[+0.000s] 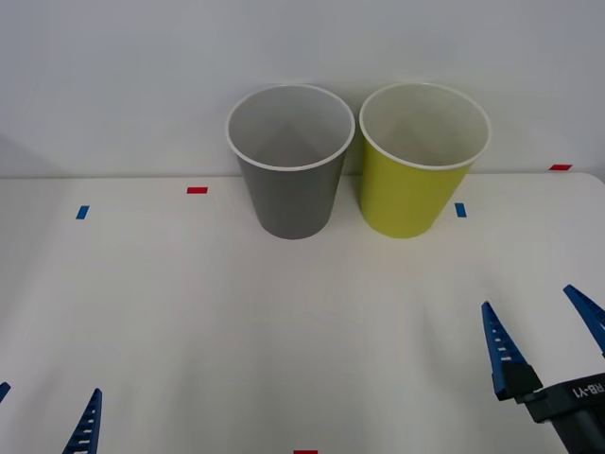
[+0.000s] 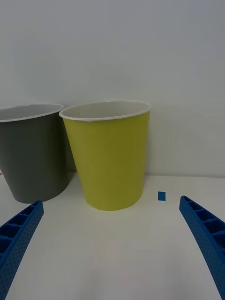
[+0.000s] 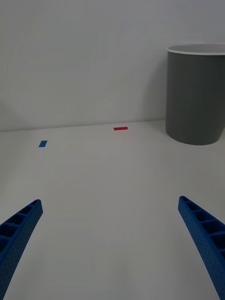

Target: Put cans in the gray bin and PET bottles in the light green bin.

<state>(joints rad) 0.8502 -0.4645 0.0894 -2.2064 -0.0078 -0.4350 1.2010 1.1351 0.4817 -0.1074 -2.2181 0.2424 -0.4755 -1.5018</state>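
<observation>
Beyond right hand (image 1: 543, 322), light green bin (image 1: 413, 189)

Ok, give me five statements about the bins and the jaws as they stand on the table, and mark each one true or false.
1. The gray bin stands on the robot's left of the light green bin. True.
2. Both bins lie tipped on their sides. False: both stand upright, open ends up.
3. The right gripper is shut on a red can. False: its jaws are open and hold nothing.
4. The left gripper has its jaws open over bare table. True.
5. The bins stand at the near edge of the table, between the grippers. False: they stand at the far side, by the wall, ahead of both grippers.
</observation>
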